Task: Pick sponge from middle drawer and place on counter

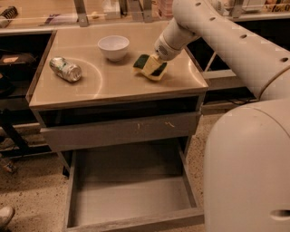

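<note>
The sponge (148, 66), dark green over pale yellow, is tilted at the right of the tan counter (113, 84). Whether it rests on the top or hangs just above it I cannot tell. My gripper (157, 62) comes in from the upper right and is opening at the sponge's right end. The middle drawer (131, 192) is pulled out wide below, with a bare grey floor and nothing in it.
A white bowl (113, 46) stands on the counter just left of the sponge. A crushed metal can (65, 69) lies at the counter's left. A grey drawer front with pale scratches (122, 131) is shut above the open drawer. A cluttered ledge with metal posts (81, 13) runs behind.
</note>
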### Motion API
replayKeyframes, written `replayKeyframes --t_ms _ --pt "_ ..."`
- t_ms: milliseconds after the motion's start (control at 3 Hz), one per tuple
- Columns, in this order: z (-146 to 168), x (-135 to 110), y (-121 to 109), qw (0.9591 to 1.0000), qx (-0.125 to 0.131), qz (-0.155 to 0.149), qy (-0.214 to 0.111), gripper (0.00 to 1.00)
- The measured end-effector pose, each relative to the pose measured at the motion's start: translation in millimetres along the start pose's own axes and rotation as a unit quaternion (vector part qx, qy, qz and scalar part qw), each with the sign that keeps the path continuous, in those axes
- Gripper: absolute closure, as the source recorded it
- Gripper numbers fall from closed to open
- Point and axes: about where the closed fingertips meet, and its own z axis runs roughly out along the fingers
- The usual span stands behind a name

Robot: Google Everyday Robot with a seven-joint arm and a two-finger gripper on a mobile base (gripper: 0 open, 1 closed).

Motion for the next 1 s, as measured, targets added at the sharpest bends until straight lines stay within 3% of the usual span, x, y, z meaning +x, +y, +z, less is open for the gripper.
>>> replayKeyframes --t_ms 1000 --pt "0.1 0.0 0.0 1.0000 0.000 0.000 0.000 0.11"
